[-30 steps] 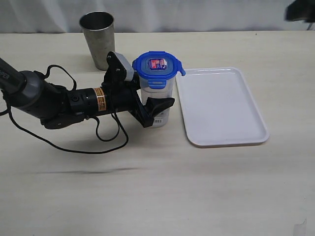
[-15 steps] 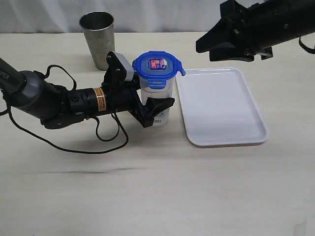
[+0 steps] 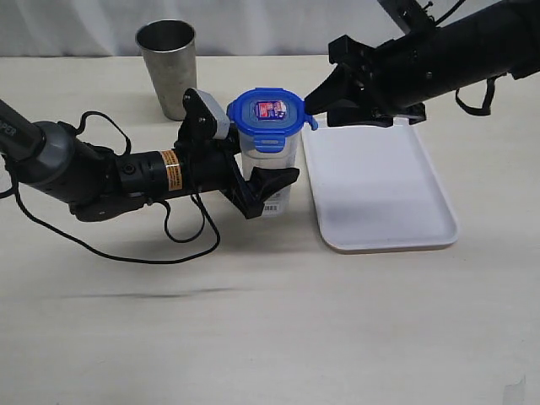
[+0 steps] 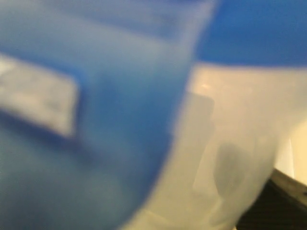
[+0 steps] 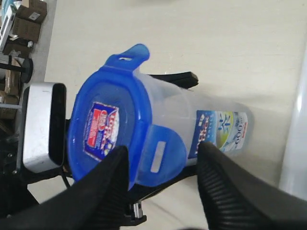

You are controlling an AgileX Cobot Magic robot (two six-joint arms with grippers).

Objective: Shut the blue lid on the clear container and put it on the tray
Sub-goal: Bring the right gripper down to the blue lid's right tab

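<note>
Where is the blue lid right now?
The blue lid sits on top of the clear container, near the middle of the exterior view, just left of the white tray and right of the metal tumbler.

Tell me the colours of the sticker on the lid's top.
Red and white sticker on the blue lid; clearest in the right wrist view.

Exterior view overlooks the table (image 3: 253, 337); both wrist views closely face the blue lid (image 5: 103, 139).
</note>
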